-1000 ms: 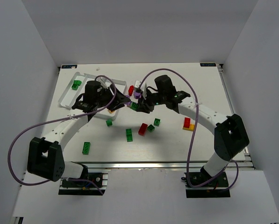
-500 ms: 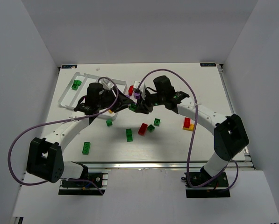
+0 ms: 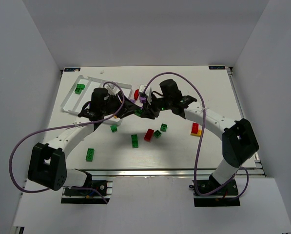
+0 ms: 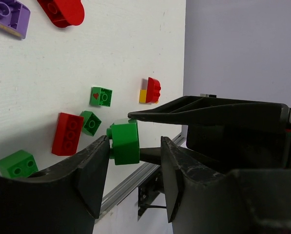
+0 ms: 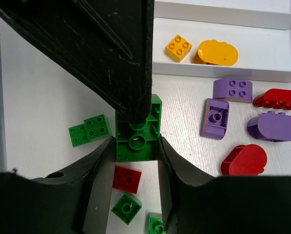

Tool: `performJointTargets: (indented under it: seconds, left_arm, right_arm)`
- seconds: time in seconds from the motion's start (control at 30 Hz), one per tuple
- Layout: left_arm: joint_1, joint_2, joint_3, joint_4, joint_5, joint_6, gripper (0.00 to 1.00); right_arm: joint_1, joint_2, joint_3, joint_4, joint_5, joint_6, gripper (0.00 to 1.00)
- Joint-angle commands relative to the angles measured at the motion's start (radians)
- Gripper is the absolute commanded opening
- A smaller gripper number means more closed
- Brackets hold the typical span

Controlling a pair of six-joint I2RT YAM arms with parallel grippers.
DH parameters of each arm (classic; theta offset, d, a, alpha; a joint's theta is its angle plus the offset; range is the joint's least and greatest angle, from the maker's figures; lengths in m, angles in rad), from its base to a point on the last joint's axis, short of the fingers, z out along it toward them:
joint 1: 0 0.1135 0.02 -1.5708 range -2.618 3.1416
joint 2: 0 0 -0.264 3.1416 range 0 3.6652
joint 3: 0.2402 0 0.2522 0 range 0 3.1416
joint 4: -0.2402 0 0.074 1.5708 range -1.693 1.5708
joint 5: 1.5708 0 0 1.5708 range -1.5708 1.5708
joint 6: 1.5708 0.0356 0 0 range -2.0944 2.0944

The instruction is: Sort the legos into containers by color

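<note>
A green studded plastic brick (image 5: 138, 142) sits clamped between the fingers of the right claw (image 5: 135, 148). It appears to be lifted off the white tabletop (image 3: 177, 152), a little toward twelve o'clock from its centre. The left claw (image 4: 134, 146) straddles the same brick from the nine o'clock side. One finger touches it and the other stands clear, so those jaws are apart.

This reads as a mid-air hand-over from the right arm to the left. The shallow white plastic tray (image 3: 69, 96) of long compartments lies at ten o'clock, with two green bricks (image 3: 79, 88) in its outermost lane. The next move calls for the left claw to pinch firmly before the right one lets go, then to carry the brick to that green lane. Letting go too soon would likely drop it.
</note>
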State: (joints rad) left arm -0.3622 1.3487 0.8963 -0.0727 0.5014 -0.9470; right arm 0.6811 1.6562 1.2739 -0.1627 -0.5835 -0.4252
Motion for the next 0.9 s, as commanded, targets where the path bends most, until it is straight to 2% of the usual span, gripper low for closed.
performJointTargets:
  seconds: [0.0,0.47,0.73,0.83,0.87]
  left_arm:
    - [-0.009,-0.003,-0.011,0.014,0.029,0.004,0.55]
    - [-0.009,0.026,-0.002,-0.016,0.023,0.04,0.55]
    - [-0.009,0.035,-0.002,-0.002,0.034,0.036,0.46]
    - [-0.009,0.04,0.003,0.005,0.038,0.033,0.38]
    - [-0.009,0.041,0.004,0.007,0.039,0.031,0.36]
  right_arm:
    - [0.005,-0.006,0.038,0.051,-0.029,0.009,0.0]
    - [0.005,-0.018,0.028,0.058,-0.032,0.008,0.0]
    - [0.008,-0.012,0.033,0.066,-0.044,0.017,0.0]
    - [0.012,-0.007,0.033,0.069,-0.047,0.02,0.03]
    - [0.014,-0.007,0.033,0.069,-0.049,0.022,0.07]
